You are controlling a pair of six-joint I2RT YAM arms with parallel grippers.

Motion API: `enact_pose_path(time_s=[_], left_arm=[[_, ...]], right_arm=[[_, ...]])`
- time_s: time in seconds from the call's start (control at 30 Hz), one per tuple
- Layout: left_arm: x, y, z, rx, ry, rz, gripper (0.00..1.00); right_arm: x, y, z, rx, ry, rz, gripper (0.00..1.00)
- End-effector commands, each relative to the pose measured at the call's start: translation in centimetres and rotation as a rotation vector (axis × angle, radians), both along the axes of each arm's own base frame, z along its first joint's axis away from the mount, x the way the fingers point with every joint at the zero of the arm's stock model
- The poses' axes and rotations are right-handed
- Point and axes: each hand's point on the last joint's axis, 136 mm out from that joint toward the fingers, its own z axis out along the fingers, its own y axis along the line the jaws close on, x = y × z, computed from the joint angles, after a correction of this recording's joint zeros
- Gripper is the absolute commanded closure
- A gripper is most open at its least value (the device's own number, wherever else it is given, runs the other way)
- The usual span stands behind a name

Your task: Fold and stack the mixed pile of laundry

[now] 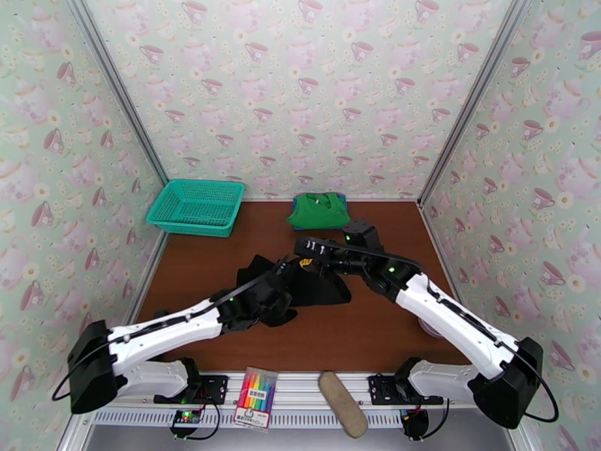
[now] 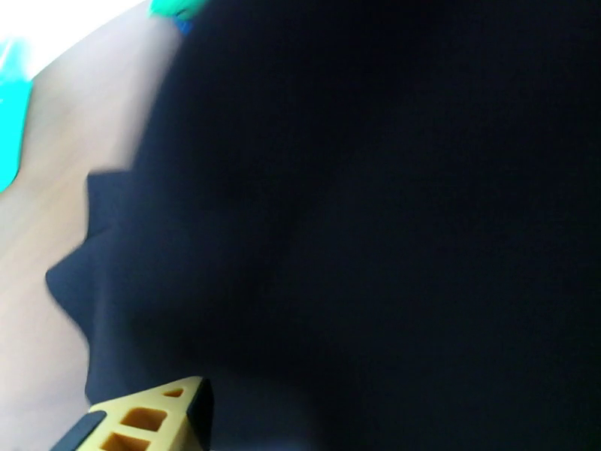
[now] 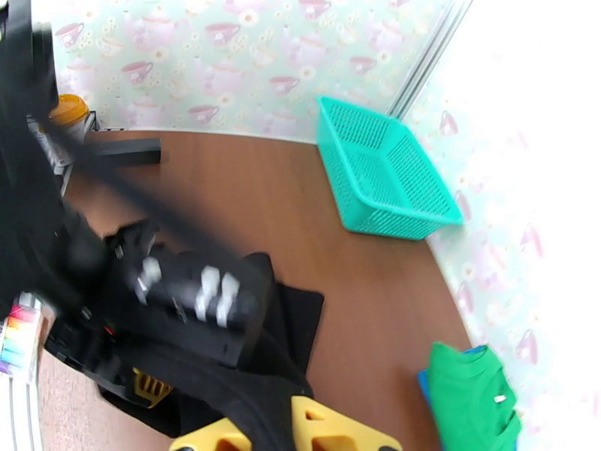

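Teacup wallpaper on every wall, and a brown wooden table [image 1: 376,332] underneath it all. The biggest thing on it is the black garment [image 1: 323,287], lying rumpled mid-table right under both arms. The right gripper [image 3: 274,436] has its yellow fingers pressed together on a strip of it that rises off the table. The left gripper [image 1: 284,266] sits over the same cloth, just to the left. Black fabric crowds its wrist camera with one yellow finger poking in, so can't tell how its jaws stand.

A teal basket [image 1: 197,207] sits far left. At far centre, just beyond the right gripper, the green garment [image 1: 319,210] lies folded on the blue garment [image 3: 424,381], which peeks out at the edge. On the near rail are a marker pack [image 1: 255,398] and a tan oblong thing [image 1: 343,404].
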Motion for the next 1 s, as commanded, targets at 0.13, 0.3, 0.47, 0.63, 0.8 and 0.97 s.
enact_pose_path(time_s=[0.13, 0.3, 0.47, 0.63, 0.8, 0.97], left_arm=[[0.9, 1.6, 0.8, 0.036, -0.087, 0.14, 0.56], [-0.3, 2.8, 1.5, 0.05, -0.078, 0.129, 0.69], [-1.5, 2.8, 1.4, -0.012, -0.047, 0.085, 0.7], [-2.1, 1.8, 0.9, -0.084, -0.018, 0.022, 0.7], [-2.5, 1.0, -0.6, -0.1, 0.035, -0.024, 0.69], [-3.3, -0.4, -2.1, -0.145, 0.115, -0.104, 0.51]], right_arm=[[1.5, -1.7, 4.4, 0.025, -0.08, -0.108, 1.0], [2.6, -3.3, 6.8, 0.042, -0.117, -0.179, 1.0], [3.0, -3.8, 7.6, 0.058, -0.119, -0.192, 1.0], [3.2, -3.7, 7.7, 0.065, -0.111, -0.187, 1.0], [3.3, -3.7, 7.7, 0.066, -0.109, -0.189, 1.0], [3.3, -4.1, 7.5, 0.058, -0.11, -0.191, 1.0]])
